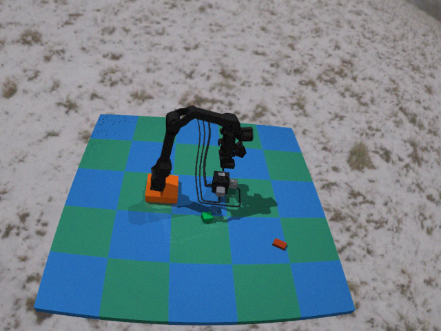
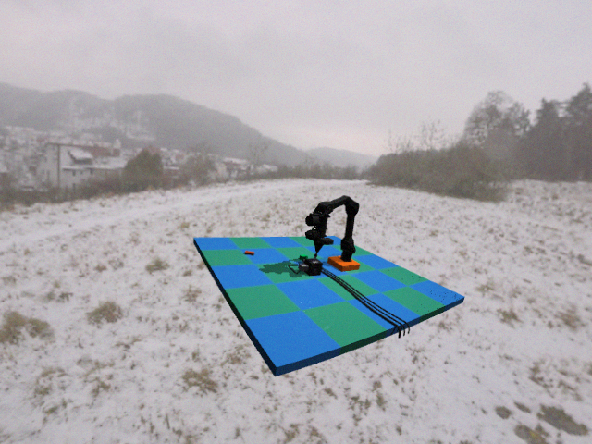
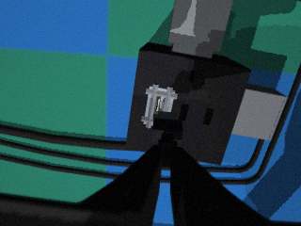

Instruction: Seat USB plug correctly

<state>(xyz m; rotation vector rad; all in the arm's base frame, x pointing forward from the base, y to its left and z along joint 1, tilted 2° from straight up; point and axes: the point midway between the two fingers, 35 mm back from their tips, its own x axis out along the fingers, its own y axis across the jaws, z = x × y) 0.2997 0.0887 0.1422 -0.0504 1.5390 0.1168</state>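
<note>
Tool (image 3: 166,137) clamped on USB plug (image 3: 158,106), apparently above power cube (image 3: 212,99).

The table (image 1: 81,285) is a checkerboard of blue and green squares. A black arm (image 1: 167,142) stands on an orange base (image 1: 171,194). The power cube (image 3: 212,94) is black with grey plugs on its sides; its top socket (image 3: 157,104) is silvery. A green block (image 1: 207,216) and an orange-red block (image 1: 279,243) lie lower centre and lower right. Black cables (image 2: 368,301) cross the squares.
</note>
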